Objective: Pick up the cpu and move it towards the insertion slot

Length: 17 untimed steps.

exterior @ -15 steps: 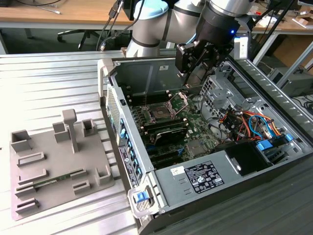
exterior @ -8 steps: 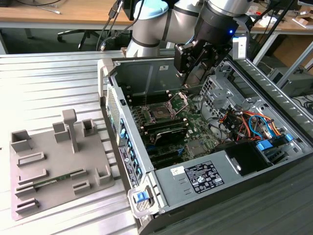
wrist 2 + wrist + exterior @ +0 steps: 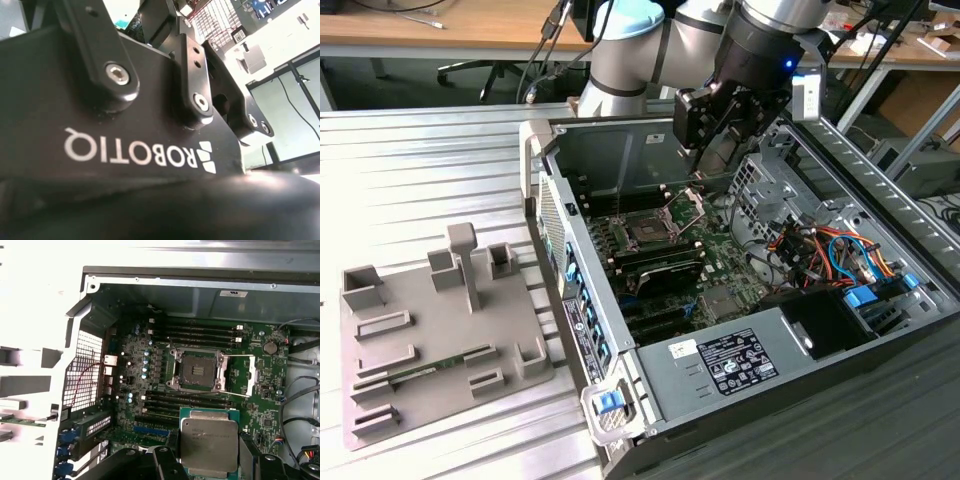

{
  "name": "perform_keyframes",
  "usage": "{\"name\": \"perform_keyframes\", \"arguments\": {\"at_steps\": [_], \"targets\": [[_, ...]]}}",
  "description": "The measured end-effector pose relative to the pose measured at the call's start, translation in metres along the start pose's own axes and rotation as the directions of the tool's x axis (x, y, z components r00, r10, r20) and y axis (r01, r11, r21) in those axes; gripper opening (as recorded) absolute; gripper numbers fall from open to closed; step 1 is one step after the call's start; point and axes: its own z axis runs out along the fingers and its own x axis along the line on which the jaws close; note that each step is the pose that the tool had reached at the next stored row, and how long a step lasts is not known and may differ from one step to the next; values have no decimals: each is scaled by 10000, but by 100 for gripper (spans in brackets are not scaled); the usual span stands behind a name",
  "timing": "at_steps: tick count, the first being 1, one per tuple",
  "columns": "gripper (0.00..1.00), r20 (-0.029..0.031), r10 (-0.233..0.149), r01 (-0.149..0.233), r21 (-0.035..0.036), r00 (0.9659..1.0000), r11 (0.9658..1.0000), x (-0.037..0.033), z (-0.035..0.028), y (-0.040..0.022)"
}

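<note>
The cpu [image 3: 209, 442], a thin square chip with a pale silvery top, sits between my gripper's [image 3: 209, 462] dark fingers [image 3: 167, 462] in the first wrist view, and the gripper is shut on it. The chip hangs above the green board, a short way off the insertion slot [image 3: 198, 371]. That slot is a dark square socket in a silver frame with its metal bracket swung open. In the exterior view my gripper [image 3: 708, 160] hovers inside the open computer case, above and to the exterior view's right of the insertion slot [image 3: 648, 230]. The second wrist view shows the gripper's black housing [image 3: 125, 125].
Long black memory slots [image 3: 200, 331] flank the socket. The case walls [image 3: 620, 150] enclose the board, with a drive cage [image 3: 765, 185] and coloured cables [image 3: 830, 255] on the exterior view's right. A grey fixture tray [image 3: 430, 330] with a green memory stick [image 3: 420, 372] lies on the exterior view's left.
</note>
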Motion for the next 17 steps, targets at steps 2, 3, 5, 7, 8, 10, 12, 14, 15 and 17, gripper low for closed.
{"name": "perform_keyframes", "arguments": {"at_steps": [2,3,5,7,8,10,12,14,15,17], "targets": [[55,0,0,0,1,10000,10000,-2,3,21],[55,0,0,0,1,10000,10000,-4,4,30],[55,0,0,0,0,10000,10000,-5,7,41],[55,0,-1,1,-1,10000,10000,-6,9,47],[55,0,0,0,0,10000,10000,-6,10,49],[55,0,0,0,1,10000,10000,-7,14,55],[55,0,1,-1,0,10000,10000,-20,76,51],[55,0,1,-1,0,10000,10000,-20,78,51],[55,0,0,0,-1,10000,10000,-20,80,51],[55,1,-1,1,-2,10000,10000,-21,84,54]]}}
